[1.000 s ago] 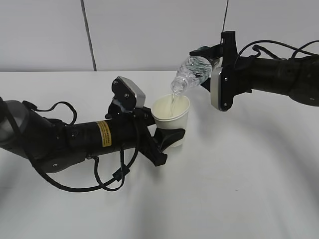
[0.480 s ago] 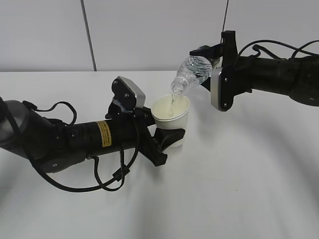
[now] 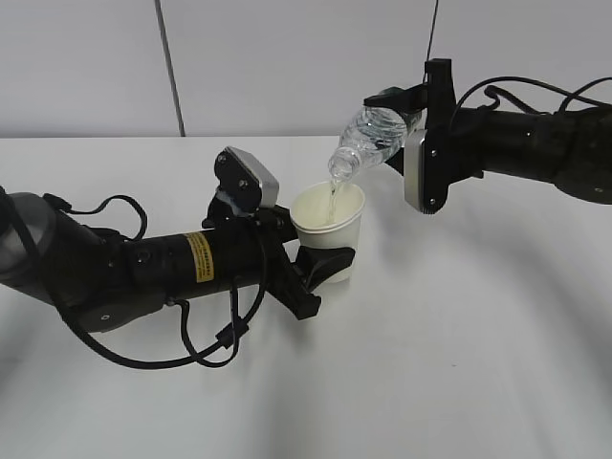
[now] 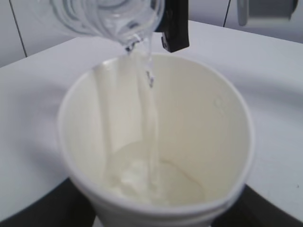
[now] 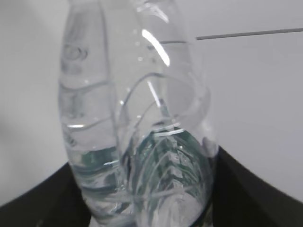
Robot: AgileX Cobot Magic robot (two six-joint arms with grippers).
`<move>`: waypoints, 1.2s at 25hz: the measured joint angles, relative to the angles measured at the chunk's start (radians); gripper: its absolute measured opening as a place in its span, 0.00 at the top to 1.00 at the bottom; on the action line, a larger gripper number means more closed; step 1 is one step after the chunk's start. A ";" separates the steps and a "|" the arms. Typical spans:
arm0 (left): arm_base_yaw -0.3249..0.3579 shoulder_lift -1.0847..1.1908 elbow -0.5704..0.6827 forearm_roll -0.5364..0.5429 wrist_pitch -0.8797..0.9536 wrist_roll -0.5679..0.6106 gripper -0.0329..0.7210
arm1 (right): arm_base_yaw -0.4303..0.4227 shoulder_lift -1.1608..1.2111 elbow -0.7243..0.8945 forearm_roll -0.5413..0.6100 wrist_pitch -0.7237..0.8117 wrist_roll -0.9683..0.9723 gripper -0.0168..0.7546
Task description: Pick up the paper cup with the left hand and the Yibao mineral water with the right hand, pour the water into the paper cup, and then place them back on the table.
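Note:
My left gripper [image 3: 320, 258] is shut on the white paper cup [image 3: 330, 229], holding it upright just above the table [image 3: 459, 363]. My right gripper [image 3: 406, 120] is shut on the clear Yibao mineral water bottle [image 3: 368, 139], tilted with its open mouth down over the cup's rim. A thin stream of water [image 4: 150, 123] runs from the bottle mouth [image 4: 135, 40] into the cup [image 4: 199, 118], where a shallow pool covers the bottom. In the right wrist view the bottle [image 5: 137, 142] fills the space between the black fingers [image 5: 246, 189], its green label showing low down.
The white table stretches all around both arms. A grey wall with a vertical seam [image 3: 170, 72] stands behind. Black cables [image 3: 206, 349] loop from the left arm down onto the tabletop.
Both arms hold their poses. Water keeps streaming from the bottle into the cup.

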 joint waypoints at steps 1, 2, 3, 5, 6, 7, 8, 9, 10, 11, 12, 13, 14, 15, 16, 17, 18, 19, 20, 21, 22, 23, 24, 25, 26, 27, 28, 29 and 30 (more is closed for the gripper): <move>0.000 0.000 0.000 0.000 0.000 0.000 0.42 | 0.000 0.000 0.000 0.000 0.000 0.000 0.37; 0.000 0.000 0.000 0.000 0.000 0.000 0.42 | 0.000 0.000 0.000 0.000 0.000 -0.001 0.37; 0.000 0.000 0.000 0.000 0.001 0.000 0.42 | 0.000 0.000 0.000 0.000 0.000 -0.002 0.37; 0.000 0.000 0.000 0.000 0.001 0.000 0.42 | 0.000 0.000 0.000 0.000 0.000 -0.002 0.37; 0.000 0.000 0.000 0.000 0.001 0.000 0.42 | 0.000 0.000 0.000 0.000 0.000 -0.005 0.37; 0.000 0.000 0.000 0.000 0.001 0.000 0.42 | 0.000 0.000 0.000 0.000 0.000 -0.005 0.37; 0.000 0.000 0.000 0.000 0.002 0.000 0.42 | 0.000 0.000 0.000 0.000 0.000 -0.005 0.37; 0.000 0.000 0.000 0.000 0.002 0.000 0.42 | 0.000 0.000 0.000 0.000 0.000 -0.005 0.37; 0.000 0.000 0.000 0.000 0.002 0.000 0.42 | 0.000 0.000 0.000 0.000 0.000 -0.007 0.37; 0.000 0.000 0.000 0.000 0.002 0.000 0.42 | 0.000 0.000 0.000 0.000 0.000 -0.007 0.37; 0.000 0.000 0.000 0.000 0.002 0.000 0.42 | 0.000 0.000 0.000 0.000 0.000 -0.007 0.37; 0.000 0.000 0.000 0.000 0.002 0.000 0.42 | 0.000 0.000 0.000 0.000 0.000 -0.007 0.37; 0.000 0.000 0.000 0.000 0.002 0.000 0.42 | 0.000 0.000 0.000 0.000 0.000 -0.007 0.37; 0.000 0.000 0.000 0.000 0.002 0.000 0.42 | 0.000 0.000 0.000 0.000 0.000 -0.007 0.37; 0.000 0.000 0.000 0.000 0.002 0.000 0.42 | 0.000 0.000 0.000 0.000 0.000 -0.007 0.37; 0.000 0.000 0.000 0.000 0.002 0.000 0.42 | 0.000 0.000 0.000 0.000 0.000 -0.007 0.37; 0.000 0.000 0.000 0.000 0.002 0.000 0.42 | 0.000 0.000 0.000 0.000 0.000 -0.007 0.37; 0.000 0.000 0.000 0.000 0.002 0.000 0.42 | 0.000 0.000 0.000 0.000 0.002 -0.007 0.37; 0.000 0.000 0.000 0.000 0.002 0.000 0.42 | 0.000 0.000 0.000 0.000 0.002 -0.007 0.37; 0.000 0.000 0.000 0.000 0.002 0.000 0.42 | 0.000 0.000 0.000 0.002 0.002 -0.007 0.37; 0.000 0.000 0.000 0.000 0.002 0.000 0.42 | 0.000 0.000 0.000 0.004 0.002 -0.007 0.37; 0.000 0.000 0.000 0.000 0.002 0.000 0.42 | 0.000 0.000 0.000 0.007 0.002 -0.005 0.37; 0.000 0.000 0.000 0.000 0.003 0.000 0.42 | 0.000 0.000 0.000 0.010 0.002 -0.001 0.37; 0.000 0.000 0.000 0.000 0.003 0.000 0.42 | 0.000 0.000 0.000 0.011 0.002 0.007 0.37; 0.000 0.000 0.000 0.000 0.003 0.000 0.42 | 0.000 0.000 0.000 0.011 0.002 0.010 0.37; 0.000 0.000 0.000 0.001 0.003 0.000 0.42 | 0.000 0.000 0.000 0.012 0.002 0.019 0.37; 0.000 0.000 0.000 0.001 0.004 0.000 0.42 | 0.000 0.000 0.000 0.014 0.002 0.034 0.37; 0.000 0.000 0.000 0.001 0.004 0.000 0.42 | 0.000 0.000 0.000 0.016 0.002 0.046 0.37; 0.000 0.001 0.000 0.001 0.004 0.000 0.42 | 0.000 0.000 0.000 0.016 0.006 0.051 0.37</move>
